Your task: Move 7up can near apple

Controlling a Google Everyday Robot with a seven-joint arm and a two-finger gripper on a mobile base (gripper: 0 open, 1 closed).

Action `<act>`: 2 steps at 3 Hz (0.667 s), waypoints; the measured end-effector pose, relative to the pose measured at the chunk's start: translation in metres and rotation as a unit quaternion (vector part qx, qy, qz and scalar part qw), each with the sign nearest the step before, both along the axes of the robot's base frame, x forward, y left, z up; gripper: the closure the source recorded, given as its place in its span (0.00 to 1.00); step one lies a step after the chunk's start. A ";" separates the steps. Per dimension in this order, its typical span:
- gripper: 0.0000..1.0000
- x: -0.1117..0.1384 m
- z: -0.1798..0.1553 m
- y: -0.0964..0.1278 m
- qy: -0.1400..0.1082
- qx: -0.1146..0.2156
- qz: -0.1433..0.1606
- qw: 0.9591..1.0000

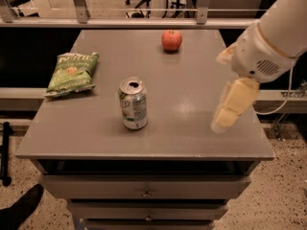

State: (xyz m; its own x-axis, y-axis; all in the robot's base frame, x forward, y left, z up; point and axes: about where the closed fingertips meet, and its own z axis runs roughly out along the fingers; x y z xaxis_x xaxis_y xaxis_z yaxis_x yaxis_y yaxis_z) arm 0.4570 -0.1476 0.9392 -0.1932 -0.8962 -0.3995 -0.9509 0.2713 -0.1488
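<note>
7up can (133,104) stands upright on the grey table (192,138), left of the middle and toward the front edge, its silver top with the pull tab facing up and the white label text turned this way. Below that front edge, nearest to me, run the stacked drawers (144,188) with their small metal pulls.

Off to the can's right, at about the same depth, hangs the gripper (230,107). It is cream-coloured and slanted down and leftward over the right side of the tabletop, near the right edge. A broad stretch of bare grey surface lies between it and the can, so the two are well apart and nothing touches. The gripper is spread wide open. The white arm (273,37) behind it comes in from the upper right, and a thin cable (288,99) loops down beside it.

Further back on the left, a green chip bag (73,73) lies flat near the left edge, apart from the can. At the far end, close to the back edge and a little right of the can's line, sits the apple (171,40), red-orange with its stem dimple up, well away from both can and gripper. Beyond the table a metal railing (144,23) crosses the room.
</note>
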 end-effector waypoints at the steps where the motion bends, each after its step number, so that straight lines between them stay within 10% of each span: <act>1: 0.00 0.009 -0.017 0.046 0.017 0.072 0.014 0.997; 2: 0.00 0.013 -0.026 0.093 0.030 0.165 0.027 0.985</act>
